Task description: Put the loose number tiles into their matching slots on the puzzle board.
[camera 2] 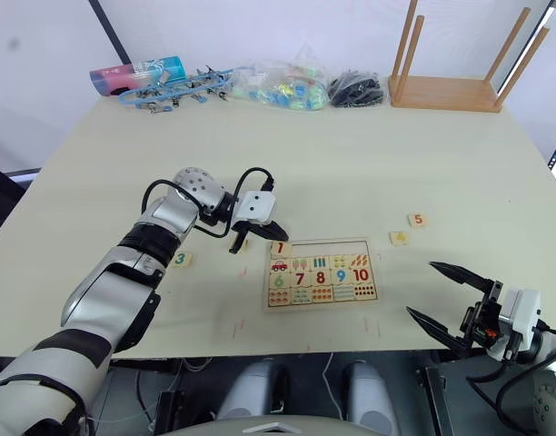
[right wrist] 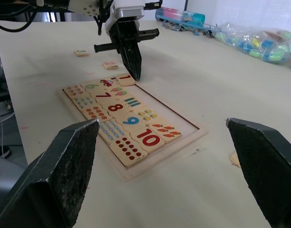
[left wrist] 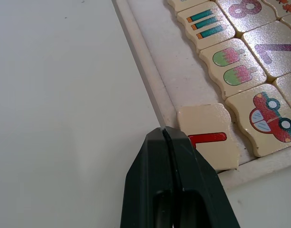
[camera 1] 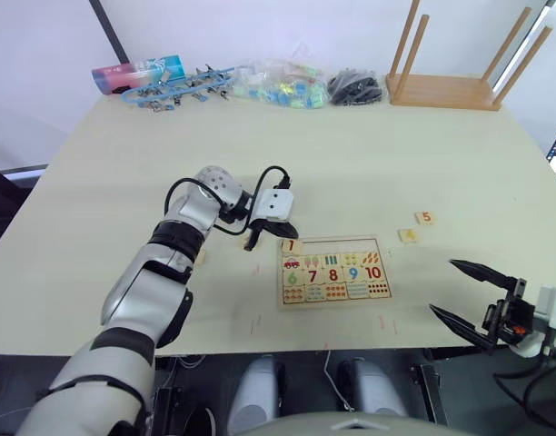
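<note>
The puzzle board (left wrist: 145, 71) lies near the table's front edge, with big numbers 6 to 10 and picture tiles in it. Its pale top-row slots (camera 1: 337, 246) are bare except the left corner, where the 1 tile (camera 1: 290, 245) sits. My left gripper (camera 1: 283, 236) is shut and empty, its tips touching that tile's outer edge by the rim. Loose tiles 4 (camera 1: 407, 235) and 5 (camera 1: 425, 217) lie right of the board. Tile 3 (camera 2: 180, 260) and tile 2 (right wrist: 110, 65) lie left of it. My right gripper (camera 1: 441, 286) hangs open off the front right.
An upturned wooden stool (camera 1: 446, 89) stands at the back right. Along the back edge lie a pink and teal tube (camera 1: 137, 73), blue clips (camera 1: 183, 88), a clear bag of coloured pieces (camera 1: 278, 84) and a black bundle (camera 1: 355, 88).
</note>
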